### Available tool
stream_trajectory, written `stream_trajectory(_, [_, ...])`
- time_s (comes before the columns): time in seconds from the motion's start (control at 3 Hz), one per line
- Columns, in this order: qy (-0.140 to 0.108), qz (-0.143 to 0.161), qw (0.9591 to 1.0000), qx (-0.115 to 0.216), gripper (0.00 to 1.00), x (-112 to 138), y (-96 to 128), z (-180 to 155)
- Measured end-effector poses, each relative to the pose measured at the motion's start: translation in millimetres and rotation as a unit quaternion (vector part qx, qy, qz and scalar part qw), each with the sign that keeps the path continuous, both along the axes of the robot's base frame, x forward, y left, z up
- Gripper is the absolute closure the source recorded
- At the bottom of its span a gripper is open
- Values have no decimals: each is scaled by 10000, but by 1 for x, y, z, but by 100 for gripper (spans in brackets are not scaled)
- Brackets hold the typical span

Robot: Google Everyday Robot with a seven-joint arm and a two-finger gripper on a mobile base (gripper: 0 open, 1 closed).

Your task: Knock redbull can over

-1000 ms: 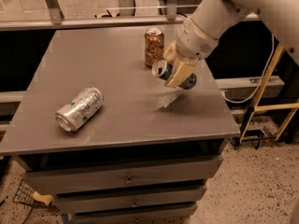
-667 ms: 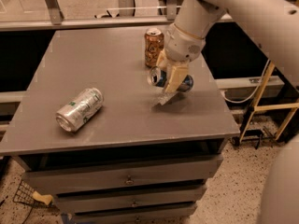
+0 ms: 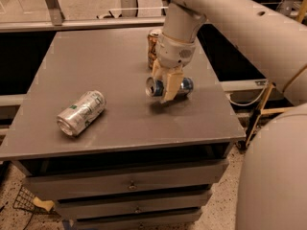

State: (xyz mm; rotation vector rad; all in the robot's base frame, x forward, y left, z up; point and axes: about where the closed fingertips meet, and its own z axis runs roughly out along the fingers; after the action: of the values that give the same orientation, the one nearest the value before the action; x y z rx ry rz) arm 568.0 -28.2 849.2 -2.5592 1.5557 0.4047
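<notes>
Here, my gripper (image 3: 162,87) hangs low over the right half of the grey counter (image 3: 120,56), at the end of a pale arm reaching in from the upper right; the redbull can (image 3: 183,86) lies on its side right at the gripper, its round top facing left and its blue end poking out to the right; the gripper crosses the middle of the can, part in front and part behind; I cannot tell whether it is clamped on the can or only set loosely about it, nor whether the can rests fully on the counter.

Just behind, close to my wrist, an orange can (image 3: 152,47) stands upright; well apart, on the left of the counter, a silver can (image 3: 81,113) lies on its side.

My judgement: the knocking step looks done or nearly so, since the redbull can is no longer upright; what is left is to let it lie and come away.

The next move calls for care: lift the gripper clear without dragging the can; a slim can on its side may roll, and the counter's right edge is near; the orange can behind should not be bumped as I pull back.
</notes>
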Motion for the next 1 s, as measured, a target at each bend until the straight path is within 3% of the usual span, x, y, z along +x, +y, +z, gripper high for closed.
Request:
stream_trajectory(0.33, [72, 91, 9999, -48, 100, 1, 9, -6])
stream_trajectory(1.0, [-164, 17, 9998, 116, 55, 15, 20, -10])
